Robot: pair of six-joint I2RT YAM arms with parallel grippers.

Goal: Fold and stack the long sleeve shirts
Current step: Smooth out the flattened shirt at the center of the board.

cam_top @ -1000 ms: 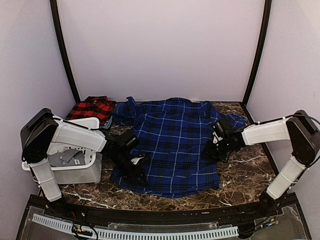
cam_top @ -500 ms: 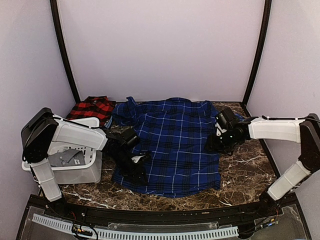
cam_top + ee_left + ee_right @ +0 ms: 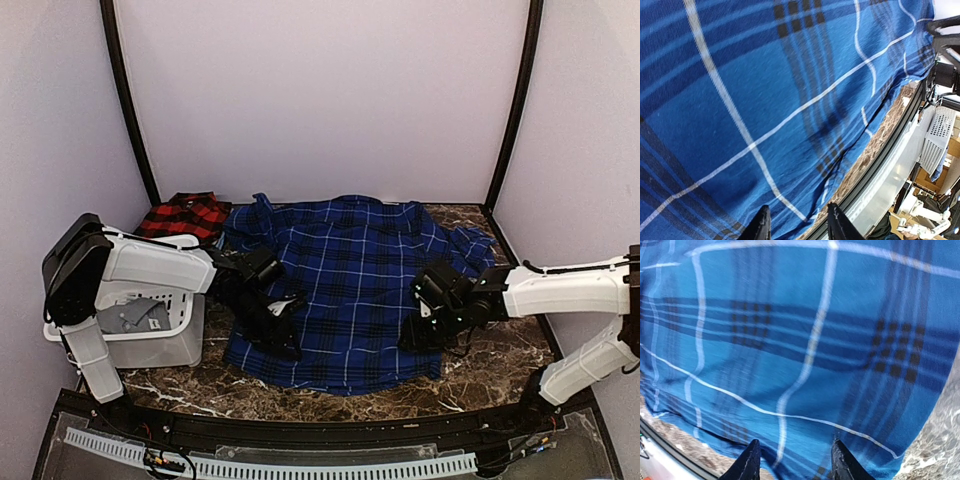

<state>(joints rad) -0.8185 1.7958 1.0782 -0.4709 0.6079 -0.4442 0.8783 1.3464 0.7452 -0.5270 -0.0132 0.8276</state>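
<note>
The dark blue plaid shirt (image 3: 345, 285) lies spread flat on the marble table, collar toward the back wall. It fills the left wrist view (image 3: 765, 100) and the right wrist view (image 3: 805, 355). The red-and-black shirt (image 3: 185, 215) lies bunched at the back left. My left gripper (image 3: 283, 338) is open and empty, low over the shirt's lower left part near the hem (image 3: 796, 225). My right gripper (image 3: 415, 335) is open and empty, low over the shirt's lower right part near its side edge (image 3: 792, 465).
A white plastic bin (image 3: 150, 320) stands at the left beside the left arm. Bare marble table (image 3: 495, 350) shows to the right of the shirt and along the front. A black rail (image 3: 300, 435) runs along the near edge.
My right gripper has swung from the shirt's right side, near the sleeve, toward the front to the lower right part. My left gripper has shifted slightly on the lower left part.
</note>
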